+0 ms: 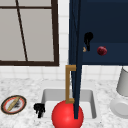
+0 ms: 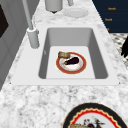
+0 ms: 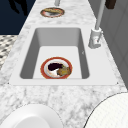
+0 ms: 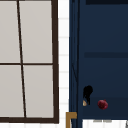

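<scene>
Right hand (image 1: 88, 40) is up inside the open wall cabinet (image 1: 107, 25), fingers hanging down loosely, holding nothing; upper view agrees (image 4: 87, 93). A small dark red fruit (image 1: 102, 50) sits on the cabinet floor just to the hand's right, slightly lower, apart from the fingertips. It is roundish, no clear long axis. Left hand (image 1: 39, 109) hovers low at the sink's (image 1: 47, 93) left rim, fingers curled, well away from the fruit, so the right hand is nearer.

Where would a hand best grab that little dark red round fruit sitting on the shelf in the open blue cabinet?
Probably round its middle, coming from the open front. The dark red fruit is small and round and sits alone on the cabinet shelf, so fingers and thumb could close on opposite sides. The right hand is just to its left; the left hand is by the sink.
</scene>
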